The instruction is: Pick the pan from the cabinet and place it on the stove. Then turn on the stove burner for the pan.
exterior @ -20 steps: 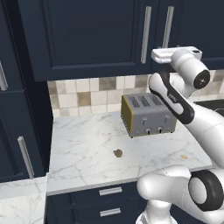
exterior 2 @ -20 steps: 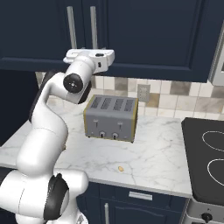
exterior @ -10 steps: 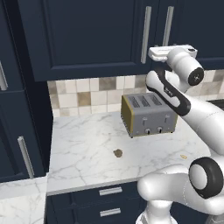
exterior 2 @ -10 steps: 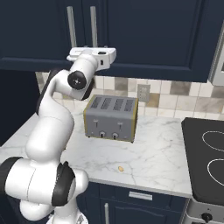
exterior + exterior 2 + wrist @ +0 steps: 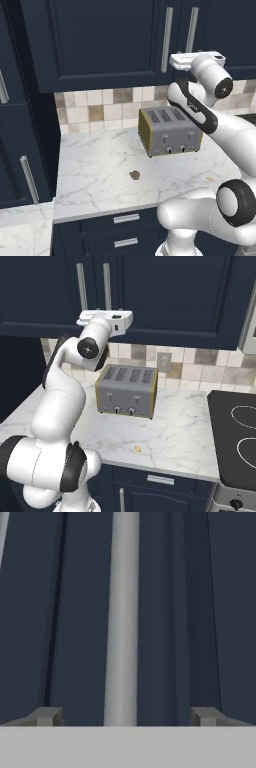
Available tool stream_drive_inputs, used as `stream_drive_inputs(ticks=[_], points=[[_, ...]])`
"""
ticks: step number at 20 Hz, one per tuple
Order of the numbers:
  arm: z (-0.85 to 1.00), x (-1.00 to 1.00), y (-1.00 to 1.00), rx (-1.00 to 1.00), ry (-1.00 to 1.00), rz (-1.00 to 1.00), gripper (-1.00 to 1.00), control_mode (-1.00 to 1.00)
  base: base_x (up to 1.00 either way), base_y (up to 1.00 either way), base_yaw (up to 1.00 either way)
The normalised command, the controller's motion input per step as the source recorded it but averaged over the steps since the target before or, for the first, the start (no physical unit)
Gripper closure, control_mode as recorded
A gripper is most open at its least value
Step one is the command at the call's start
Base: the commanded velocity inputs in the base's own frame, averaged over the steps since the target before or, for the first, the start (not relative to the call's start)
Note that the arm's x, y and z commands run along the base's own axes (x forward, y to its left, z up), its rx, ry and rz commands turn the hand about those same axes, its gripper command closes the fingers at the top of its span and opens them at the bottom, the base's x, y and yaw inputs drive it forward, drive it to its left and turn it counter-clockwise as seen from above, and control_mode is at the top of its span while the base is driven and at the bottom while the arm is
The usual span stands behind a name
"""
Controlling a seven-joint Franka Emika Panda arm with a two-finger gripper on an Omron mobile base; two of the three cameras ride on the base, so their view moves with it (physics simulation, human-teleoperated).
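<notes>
Cabinet (image 5: 100, 45) doors are closed.
Jaws stand wide open and hold nothing, one on each side of a silver door handle (image 5: 122, 617), above the toaster (image 5: 170, 131).

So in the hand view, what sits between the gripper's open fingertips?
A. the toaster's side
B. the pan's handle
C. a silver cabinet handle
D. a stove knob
C: in the hand view the gripper is open, with a vertical silver cabinet handle running up between its fingertips against the navy cabinet door.
</notes>
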Motion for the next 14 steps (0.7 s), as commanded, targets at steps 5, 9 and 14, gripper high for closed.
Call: stream_drive_inputs(ticks=[5,9,14], points=[[-0.1,0.18,0.09,-0.01,0.02,0.0,1.0,-1.0,0.0,0.0,0.0],[-0.21,0.28,0.12,0.0,0.13,0.0,1.0,-1.0,0.0,0.0,0.0],[-0.34,0.29,0.23,0.0,0.21,0.0,1.0,-1.0,0.0,0.0,0.0]])
